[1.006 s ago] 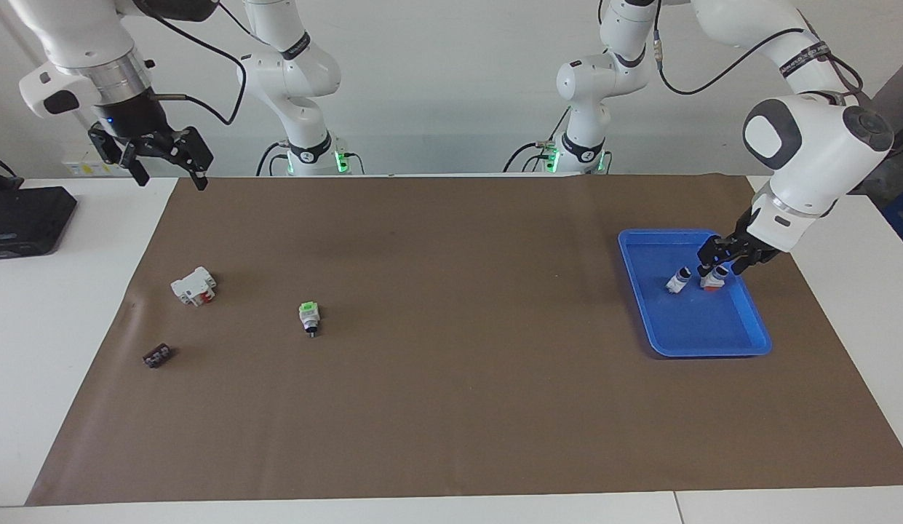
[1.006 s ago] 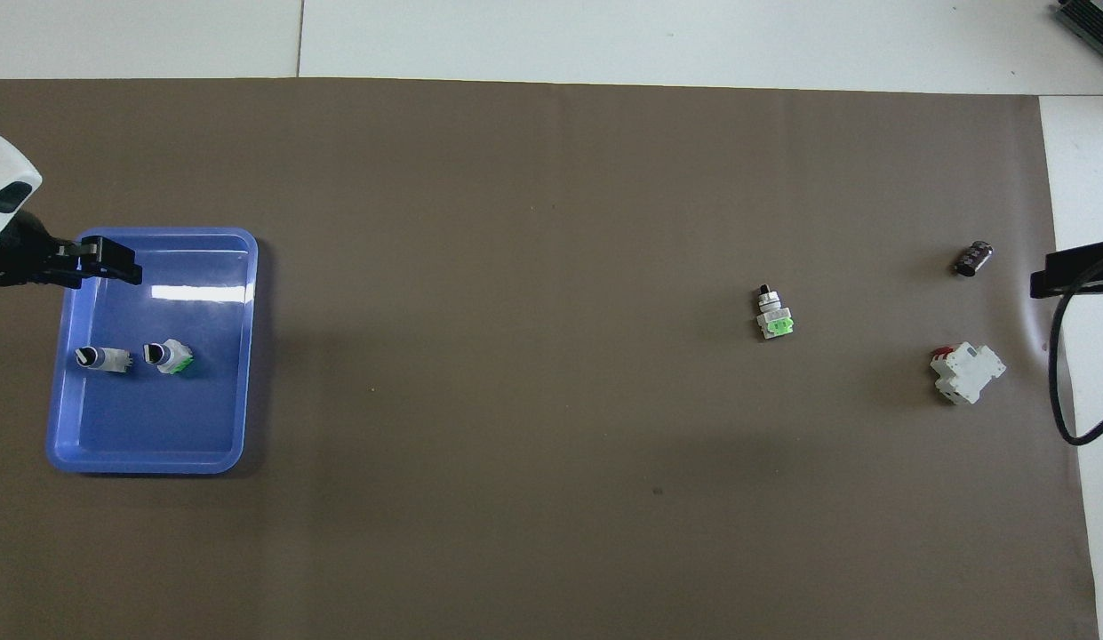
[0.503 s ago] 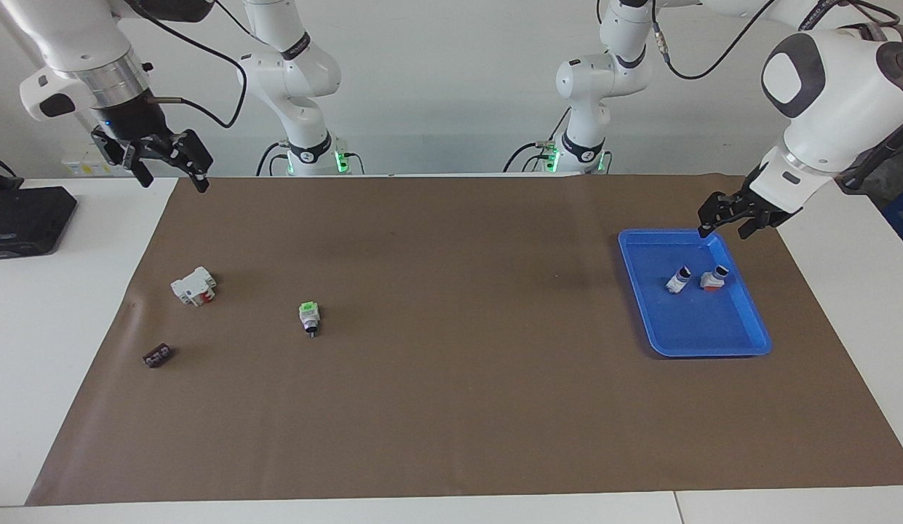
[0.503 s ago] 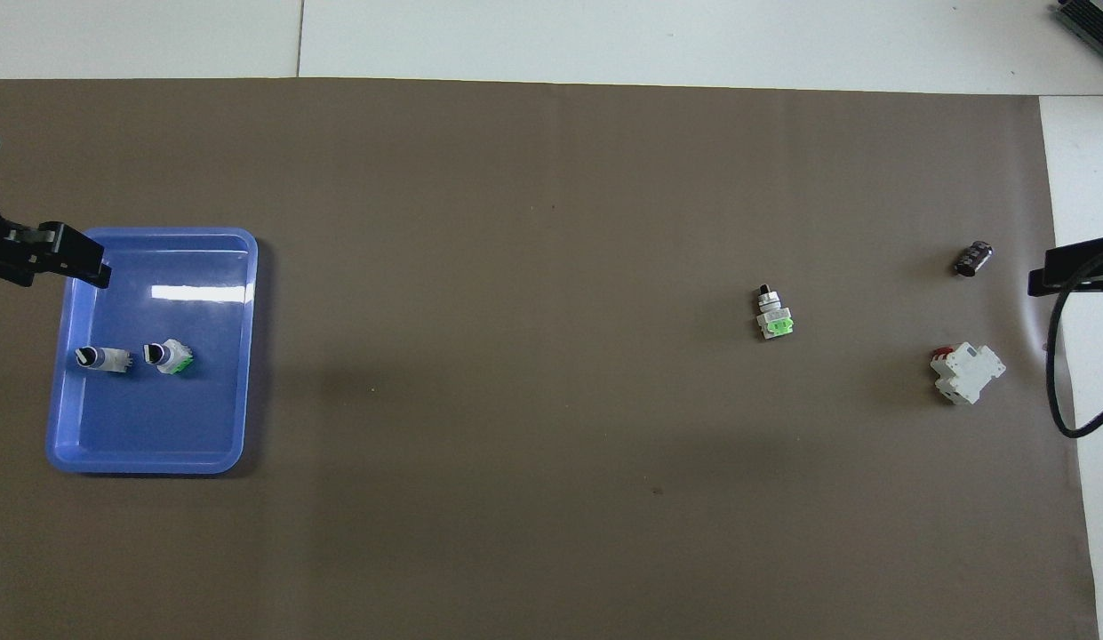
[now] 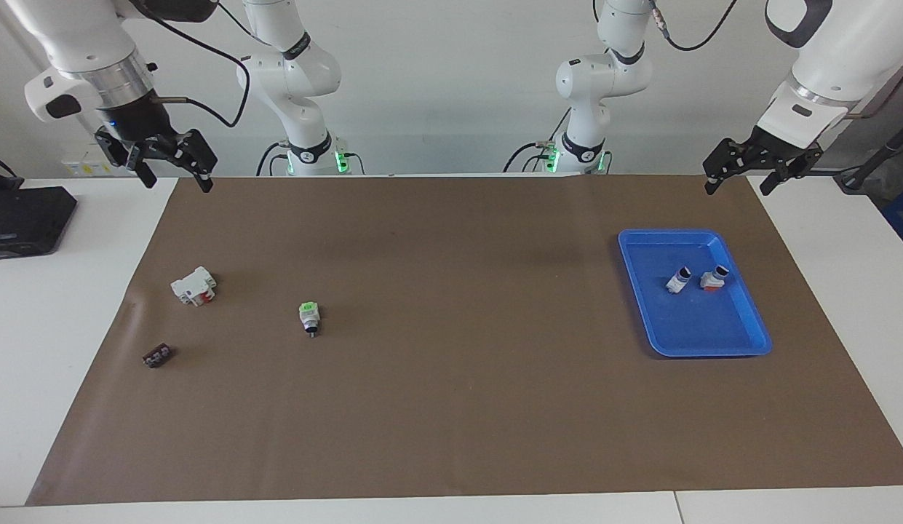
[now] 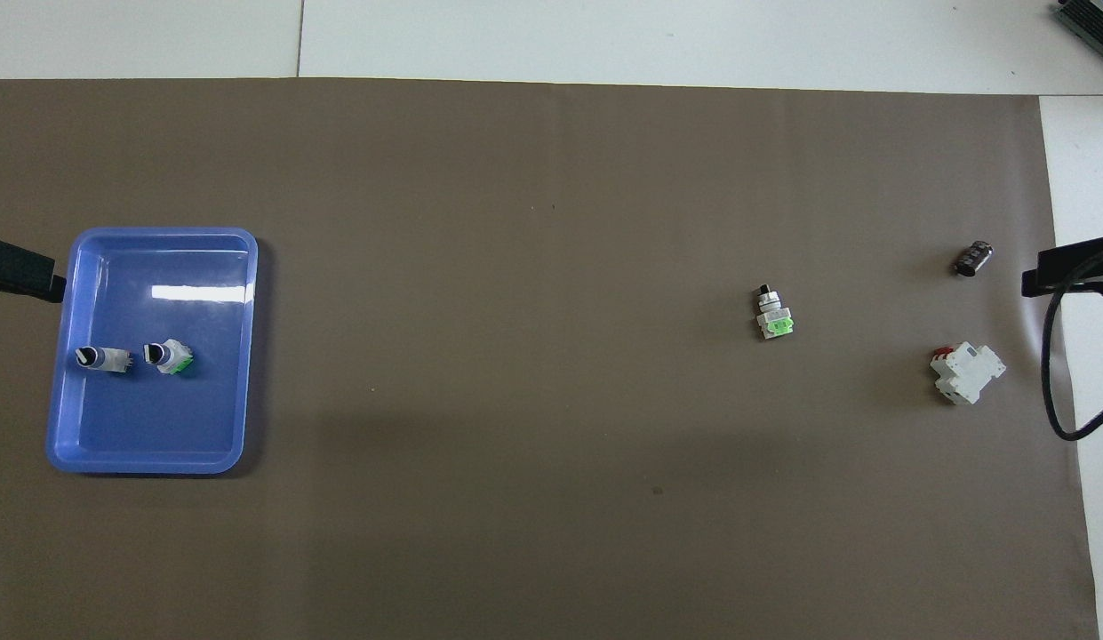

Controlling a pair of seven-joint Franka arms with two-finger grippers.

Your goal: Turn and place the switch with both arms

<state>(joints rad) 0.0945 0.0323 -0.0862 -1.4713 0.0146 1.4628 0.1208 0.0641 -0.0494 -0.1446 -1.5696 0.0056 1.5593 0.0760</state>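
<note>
The left gripper [image 5: 738,177] had been lifted clear of the blue tray [image 5: 742,342] and hung released over the mat's corner at the robots' edge. The right gripper [image 5: 173,171], likewise spread and empty, waited over the other corner. Two switches [image 5: 678,279] lay in the tray. A green switch [image 5: 308,316] remained on the mat, probably next.

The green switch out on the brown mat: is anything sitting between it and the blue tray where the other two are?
Nothing visible does. Between the green switch and the blue tray lies only bare brown mat. The white block and small dark part lie toward the right arm's end, off that path.
</note>
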